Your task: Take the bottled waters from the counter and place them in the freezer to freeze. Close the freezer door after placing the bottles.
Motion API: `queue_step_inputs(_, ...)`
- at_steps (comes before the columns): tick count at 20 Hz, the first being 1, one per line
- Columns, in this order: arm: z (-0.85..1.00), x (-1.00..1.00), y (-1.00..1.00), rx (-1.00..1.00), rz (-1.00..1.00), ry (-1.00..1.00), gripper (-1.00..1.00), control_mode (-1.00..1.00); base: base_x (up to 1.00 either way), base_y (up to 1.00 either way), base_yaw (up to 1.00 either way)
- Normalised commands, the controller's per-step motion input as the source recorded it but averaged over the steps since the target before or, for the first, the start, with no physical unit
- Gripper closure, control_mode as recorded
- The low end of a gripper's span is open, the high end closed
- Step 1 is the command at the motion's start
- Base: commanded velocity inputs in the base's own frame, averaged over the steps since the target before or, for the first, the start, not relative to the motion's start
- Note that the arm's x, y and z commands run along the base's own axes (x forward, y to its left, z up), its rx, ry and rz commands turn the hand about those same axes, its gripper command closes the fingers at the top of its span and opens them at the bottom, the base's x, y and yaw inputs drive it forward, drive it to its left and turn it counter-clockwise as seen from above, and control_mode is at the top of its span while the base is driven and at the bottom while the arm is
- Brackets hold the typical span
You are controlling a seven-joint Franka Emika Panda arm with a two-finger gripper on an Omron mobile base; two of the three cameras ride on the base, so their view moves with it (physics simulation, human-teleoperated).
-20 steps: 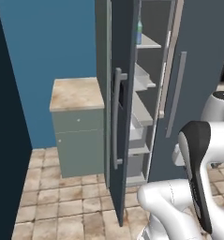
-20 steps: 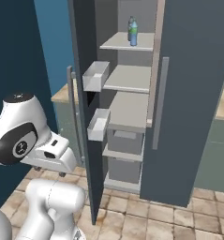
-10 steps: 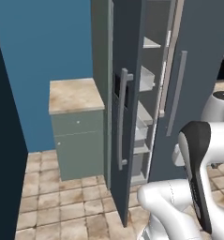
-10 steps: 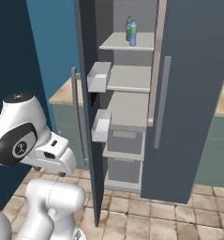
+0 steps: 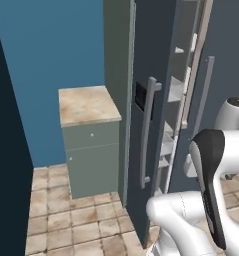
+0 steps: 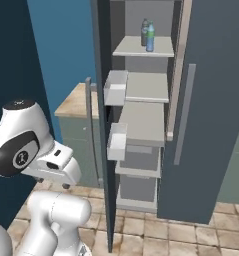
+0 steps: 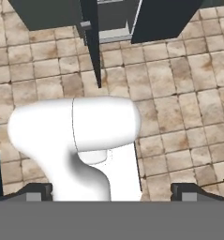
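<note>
Gripper fingertips appear as two small dark tips wide apart at the lower edge of the hand view, one at each side, with nothing between them; the hand holds nothing. It points down at the tiled floor. Ahead of the fingertips, at the top of the hand view, the bottom edge of the freezer door stands edge-on as a thin dark slab, ajar, with the freezer base just beyond it. In the right base view the freezer door is partly open and carries white bins on its inner face, one above the other. Both bottled waters stand upright on the top inner shelf of the freezer, well above and beyond the hand: the light blue bottle in front, the smoky grey bottle touching or just behind it. In the left base view the outer face of the freezer door shows the grey vertical bar handle and the black display panel beside its upper end. A short section of counter with a beige marbled top stands just beside the freezer, on the door side, over a grey-green cabinet front.
</note>
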Motion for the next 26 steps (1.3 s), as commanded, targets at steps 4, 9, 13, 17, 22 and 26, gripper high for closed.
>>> queue_step_inputs(4, 0.0, 0.0, 0.0, 0.0, 0.0, 0.0, -1.0, 1.0, 0.47, 0.2, 0.0)
queue_step_inputs(9, 0.0, 0.0, 0.0, 0.0, 0.0, 0.0, -1.0, 1.0, 0.56, -0.02, 0.14)
queue_step_inputs(13, 0.0, 0.0, 0.0, 0.0, 0.0, 0.0, -1.0, 1.0, 0.42, -0.13, 0.14)
queue_step_inputs(17, 0.0, 0.0, 0.0, 0.0, 0.0, 0.0, -1.0, 1.0, 0.06, -0.09, 0.04)
queue_step_inputs(22, 0.0, 0.0, 0.0, 0.0, 0.0, 0.0, -1.0, 1.0, -0.06, -0.3, -0.01)
queue_step_inputs(26, 0.0, 0.0, 0.0, 0.0, 0.0, 0.0, -1.0, 1.0, -0.01, -0.39, -0.02)
